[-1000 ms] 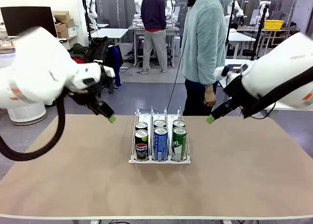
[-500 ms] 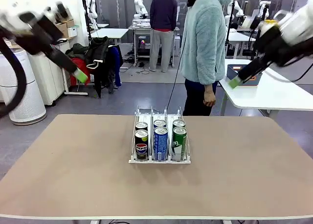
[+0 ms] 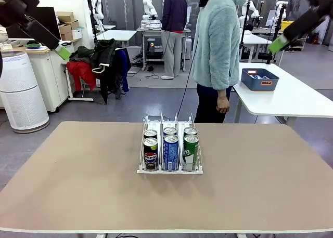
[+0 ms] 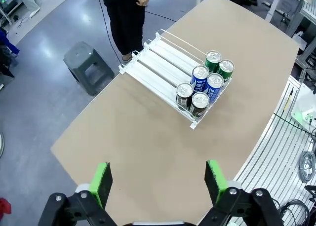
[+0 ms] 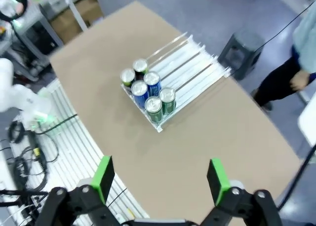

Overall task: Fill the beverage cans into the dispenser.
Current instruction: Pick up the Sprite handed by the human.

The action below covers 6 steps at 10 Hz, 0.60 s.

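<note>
— The beverage cans [image 3: 170, 150], where are they sitting?

— They are standing upright in the dispenser [image 3: 169, 171], six of them in two rows of three. They are crowding the near end of its lanes, each front can touching the one behind it. The two black Pepsi cans [image 3: 150, 155] are filling the left lane, the two blue cans [image 3: 171, 153] the middle one and the two green cans [image 3: 190, 153] the right one.

— And the dispenser itself?

— It is resting around the middle of the table [image 3: 73, 186], its clear dividers running toward the far edge.

— What are the grippers doing?

— The left gripper [image 4: 158, 172] is hanging high above the scene, off to the left, its green pads [image 4: 101, 180] spreading wide and empty. The right gripper [image 5: 160, 174] is hovering just as high off to the right, its fingers gaping wide too. Both are hanging well apart from the cans.

— Is anyone standing at the far side?

— A person [image 3: 218, 40] in a pale fleecy jacket is standing just beyond the far edge, slightly right of the dispenser, one hand [image 3: 223, 104] hanging loose. A grey stool [image 4: 90, 68] is sitting on the floor near that person.
</note>
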Each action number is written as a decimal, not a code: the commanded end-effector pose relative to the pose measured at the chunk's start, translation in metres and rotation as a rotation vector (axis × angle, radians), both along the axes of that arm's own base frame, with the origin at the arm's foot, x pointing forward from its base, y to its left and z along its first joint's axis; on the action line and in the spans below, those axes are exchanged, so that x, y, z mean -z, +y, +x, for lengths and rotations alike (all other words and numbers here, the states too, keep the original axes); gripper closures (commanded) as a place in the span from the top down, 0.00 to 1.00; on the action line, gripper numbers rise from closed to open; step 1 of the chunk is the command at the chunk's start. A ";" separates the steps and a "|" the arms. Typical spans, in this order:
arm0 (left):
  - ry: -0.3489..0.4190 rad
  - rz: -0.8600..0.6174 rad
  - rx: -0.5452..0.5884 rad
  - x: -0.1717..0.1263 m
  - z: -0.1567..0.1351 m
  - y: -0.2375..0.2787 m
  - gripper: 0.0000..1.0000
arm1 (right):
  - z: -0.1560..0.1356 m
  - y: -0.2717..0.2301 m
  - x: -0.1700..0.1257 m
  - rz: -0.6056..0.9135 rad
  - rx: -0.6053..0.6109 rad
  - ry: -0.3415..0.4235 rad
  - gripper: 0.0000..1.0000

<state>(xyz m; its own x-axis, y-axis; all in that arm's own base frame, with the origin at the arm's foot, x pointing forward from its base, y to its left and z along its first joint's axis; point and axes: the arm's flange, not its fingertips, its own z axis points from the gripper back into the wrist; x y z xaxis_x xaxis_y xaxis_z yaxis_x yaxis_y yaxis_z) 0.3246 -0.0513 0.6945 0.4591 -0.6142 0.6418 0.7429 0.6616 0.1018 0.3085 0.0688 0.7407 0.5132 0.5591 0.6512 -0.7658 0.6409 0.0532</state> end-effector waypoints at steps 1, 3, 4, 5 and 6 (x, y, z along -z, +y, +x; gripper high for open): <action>-0.009 0.007 -0.033 0.004 -0.010 0.000 1.00 | -0.009 -0.010 -0.029 0.004 0.024 -0.030 1.00; -0.086 -0.005 -0.065 -0.006 -0.020 -0.003 1.00 | -0.011 -0.019 -0.045 0.004 0.055 -0.065 1.00; -0.127 0.006 -0.093 -0.006 -0.022 -0.007 1.00 | -0.011 -0.015 -0.038 -0.011 0.076 -0.078 1.00; -0.040 -0.010 -0.022 -0.010 -0.011 0.000 1.00 | -0.015 -0.021 -0.049 0.014 0.040 -0.073 1.00; -0.040 -0.010 -0.022 -0.010 -0.011 0.000 1.00 | -0.015 -0.021 -0.049 0.014 0.040 -0.073 1.00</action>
